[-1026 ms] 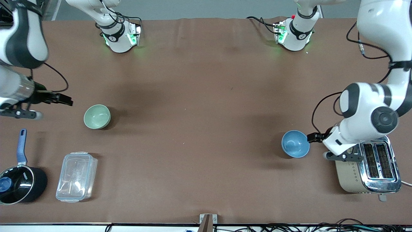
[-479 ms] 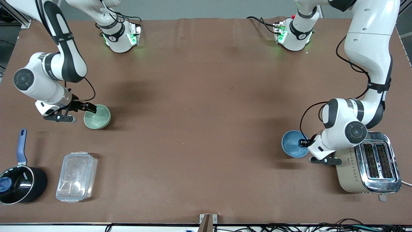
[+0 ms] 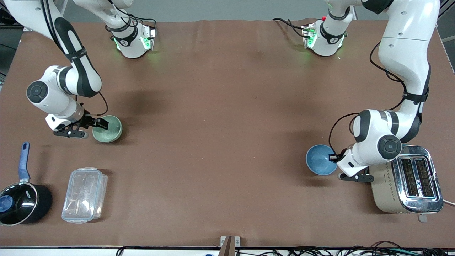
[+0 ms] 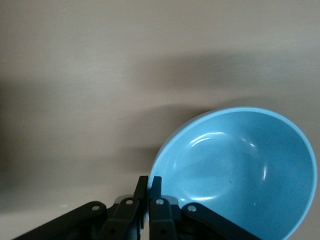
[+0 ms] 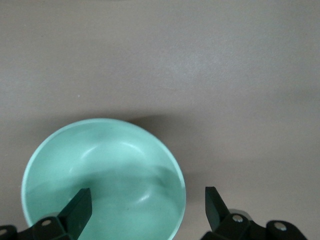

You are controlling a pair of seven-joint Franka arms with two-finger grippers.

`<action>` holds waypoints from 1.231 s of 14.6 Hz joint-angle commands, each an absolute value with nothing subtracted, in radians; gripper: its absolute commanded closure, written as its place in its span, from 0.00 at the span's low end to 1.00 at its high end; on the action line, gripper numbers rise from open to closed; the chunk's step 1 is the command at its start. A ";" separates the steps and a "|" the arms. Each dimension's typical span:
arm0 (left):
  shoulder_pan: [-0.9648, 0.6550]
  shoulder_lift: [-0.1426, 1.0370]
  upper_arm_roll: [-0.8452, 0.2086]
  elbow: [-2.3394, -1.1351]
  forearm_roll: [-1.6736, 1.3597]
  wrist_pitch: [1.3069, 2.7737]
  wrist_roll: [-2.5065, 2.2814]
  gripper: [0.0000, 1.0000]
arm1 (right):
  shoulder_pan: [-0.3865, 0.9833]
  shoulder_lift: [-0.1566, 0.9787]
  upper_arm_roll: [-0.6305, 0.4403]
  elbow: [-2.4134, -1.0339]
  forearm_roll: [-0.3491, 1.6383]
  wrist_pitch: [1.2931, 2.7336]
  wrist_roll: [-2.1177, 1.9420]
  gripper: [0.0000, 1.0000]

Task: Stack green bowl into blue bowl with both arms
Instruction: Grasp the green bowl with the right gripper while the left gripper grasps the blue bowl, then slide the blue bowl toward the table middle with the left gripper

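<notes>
**Both grippers at their bowls**

Brown table (image 3: 220,117) carried both bowls, well apart. Green bowl (image 3: 107,128) sat toward the right arm's end; right gripper (image 5: 148,206) was spread, one finger over its inside, one outside the rim. Blue bowl (image 3: 320,159) sat beside the toaster (image 3: 408,185); left gripper (image 4: 149,186) fingers were pressed together at its rim.

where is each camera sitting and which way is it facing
Front view: high across the table, facing the robots; it shows both arms, the green bowl, the blue bowl, a toaster, a saucepan and a clear box.
Left wrist view: on the left arm's wrist, looking down at the blue bowl; left pincer shut on its rim.
Right wrist view: on the right wrist, looking down at the green bowl; right pincer open astride its rim.
Each wrist view shares its bowl with the front view.
</notes>
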State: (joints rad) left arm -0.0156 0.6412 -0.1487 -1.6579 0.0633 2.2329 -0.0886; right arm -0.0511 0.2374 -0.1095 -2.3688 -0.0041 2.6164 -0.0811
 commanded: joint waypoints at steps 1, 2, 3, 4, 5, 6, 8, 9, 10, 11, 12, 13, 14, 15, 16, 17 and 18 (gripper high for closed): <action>-0.032 0.621 -0.277 -1.634 0.063 2.192 -0.226 1.00 | -0.080 0.267 -0.101 -2.384 -0.014 2.698 -0.095 0.00; -0.037 0.621 -0.316 -1.625 0.060 2.181 -0.267 1.00 | -0.080 0.273 -0.101 -2.384 -0.014 2.704 -0.095 0.02; -0.046 0.629 -0.363 -1.606 0.058 2.178 -0.334 1.00 | -0.080 0.278 -0.101 -2.382 -0.014 2.707 -0.095 0.10; -0.072 0.637 -0.391 -1.594 0.060 2.178 -0.407 1.00 | -0.081 0.279 -0.101 -2.382 -0.012 2.717 -0.095 0.18; -0.116 0.649 -0.394 -1.580 0.060 2.178 -0.479 1.00 | -0.081 0.281 -0.101 -2.382 -0.012 2.726 -0.095 0.31; -0.170 0.660 -0.394 -1.563 0.058 2.178 -0.544 1.00 | -0.083 0.288 -0.101 -2.382 -0.012 2.727 -0.095 0.44; -0.265 0.692 -0.394 -1.540 0.064 2.180 -0.670 1.00 | -0.093 0.291 -0.101 -2.382 -0.011 2.744 -0.095 0.68; -0.317 0.702 -0.391 -1.537 0.064 2.186 -0.717 1.00 | -0.100 0.299 -0.101 -2.382 -0.011 2.755 -0.095 0.78; -0.352 0.713 -0.388 -1.525 0.064 2.187 -0.747 1.00 | -0.103 0.299 -0.101 -2.382 -0.008 2.755 -0.094 0.88; -0.376 0.724 -0.387 -1.513 0.066 2.187 -0.774 1.00 | -0.103 0.298 -0.100 -2.382 -0.003 2.752 -0.091 0.98; -0.394 0.732 -0.387 -1.509 0.066 2.187 -0.799 1.00 | -0.100 0.279 -0.098 -2.382 -0.002 2.735 -0.087 1.00; -0.406 0.736 -0.387 -1.509 0.066 2.189 -0.813 1.00 | -0.094 0.238 -0.097 -2.372 0.002 2.679 -0.086 1.00; -0.413 0.745 -0.387 -1.509 0.064 2.203 -0.813 0.99 | -0.092 0.200 -0.095 -2.334 0.014 2.592 -0.084 1.00; -0.416 0.762 -0.387 -1.508 0.064 2.233 -0.815 0.99 | -0.083 0.175 -0.095 -2.286 0.034 2.497 -0.084 1.00; -0.426 0.779 -0.387 -1.502 0.064 2.259 -0.815 0.97 | -0.072 0.155 -0.095 -2.226 0.057 2.385 -0.081 1.00; -0.429 0.790 -0.387 -1.500 0.066 2.272 -0.816 0.96 | -0.063 0.146 -0.094 -2.157 0.084 2.271 -0.071 1.00; -0.431 0.793 -0.387 -1.500 0.064 2.276 -0.816 0.93 | -0.042 0.146 -0.091 -2.073 0.119 2.152 -0.030 1.00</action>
